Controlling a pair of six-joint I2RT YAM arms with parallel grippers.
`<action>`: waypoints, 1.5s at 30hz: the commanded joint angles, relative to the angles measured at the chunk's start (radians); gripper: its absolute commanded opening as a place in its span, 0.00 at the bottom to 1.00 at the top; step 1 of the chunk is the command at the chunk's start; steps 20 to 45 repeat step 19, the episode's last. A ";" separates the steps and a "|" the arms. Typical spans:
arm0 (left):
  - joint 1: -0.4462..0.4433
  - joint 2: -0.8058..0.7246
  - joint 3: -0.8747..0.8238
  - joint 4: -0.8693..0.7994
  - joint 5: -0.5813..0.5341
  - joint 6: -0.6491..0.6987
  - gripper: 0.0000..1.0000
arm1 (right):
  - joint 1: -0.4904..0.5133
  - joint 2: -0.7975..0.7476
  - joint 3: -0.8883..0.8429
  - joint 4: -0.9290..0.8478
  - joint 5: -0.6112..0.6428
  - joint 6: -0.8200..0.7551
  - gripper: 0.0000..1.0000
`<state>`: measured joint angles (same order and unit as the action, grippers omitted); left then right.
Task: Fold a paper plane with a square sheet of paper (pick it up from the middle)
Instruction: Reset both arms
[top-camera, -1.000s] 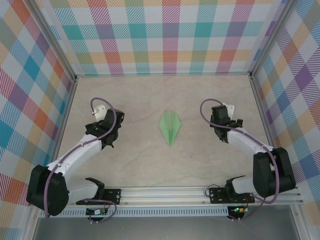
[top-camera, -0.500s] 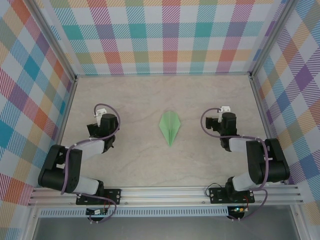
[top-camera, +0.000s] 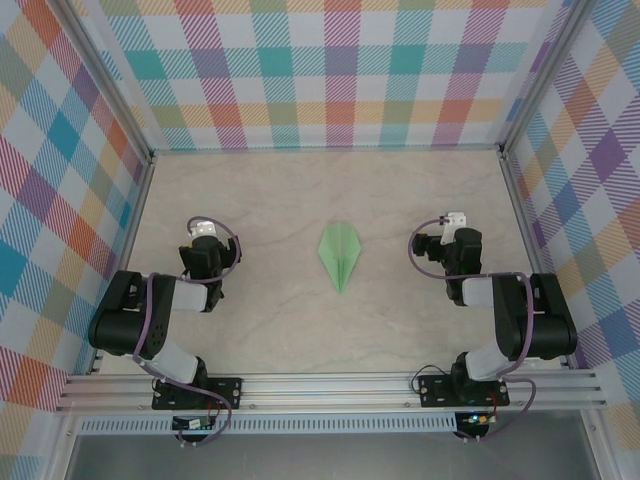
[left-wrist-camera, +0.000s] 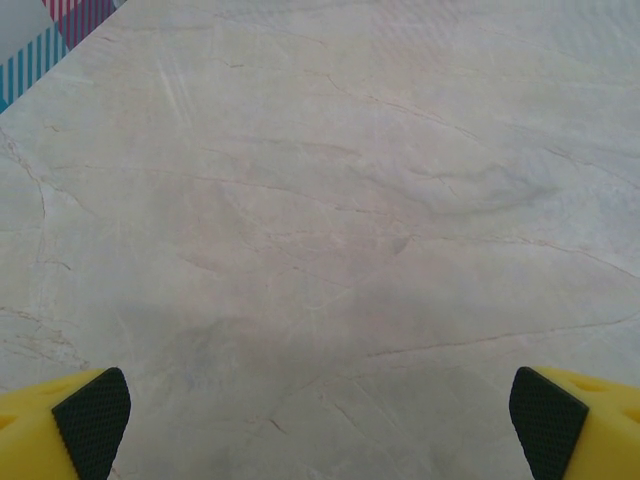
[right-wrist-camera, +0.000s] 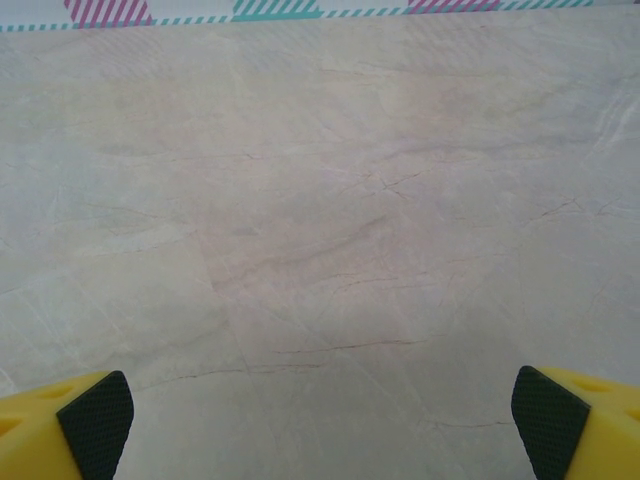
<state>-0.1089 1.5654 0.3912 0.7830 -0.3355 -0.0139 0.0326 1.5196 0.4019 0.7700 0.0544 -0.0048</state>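
Note:
The square sheet of paper lies folded into a pale green paper plane (top-camera: 340, 254) flat on the middle of the table, its sharp tip toward the near edge. My left gripper (top-camera: 206, 258) sits well to the plane's left, the arm folded back on itself. In the left wrist view the gripper (left-wrist-camera: 320, 425) stands open, with bare table between its yellow fingers (left-wrist-camera: 60, 430). On the plane's right my right gripper (top-camera: 458, 252) is tucked back the same way. The right wrist view shows this gripper (right-wrist-camera: 320, 425) open over bare table, nothing between its fingers (right-wrist-camera: 580, 425).
The marble-patterned table (top-camera: 340, 190) is fenced by checked walls at the back (top-camera: 330, 70) and both sides, with metal posts at the corners. An aluminium rail (top-camera: 330, 385) carrying both arm bases runs along the near edge.
Both arms have drawn back from their stretched poses and folded toward their bases, the grippers staying open. The paper plane has not moved.

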 joint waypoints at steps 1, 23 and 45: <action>0.011 -0.002 0.005 0.067 0.040 -0.005 1.00 | -0.005 0.005 0.003 0.052 0.035 0.030 1.00; 0.007 -0.005 0.005 0.062 0.038 -0.003 1.00 | -0.003 0.005 0.005 0.047 0.032 0.030 1.00; 0.007 -0.005 0.005 0.062 0.038 -0.003 1.00 | -0.003 0.005 0.005 0.047 0.032 0.030 1.00</action>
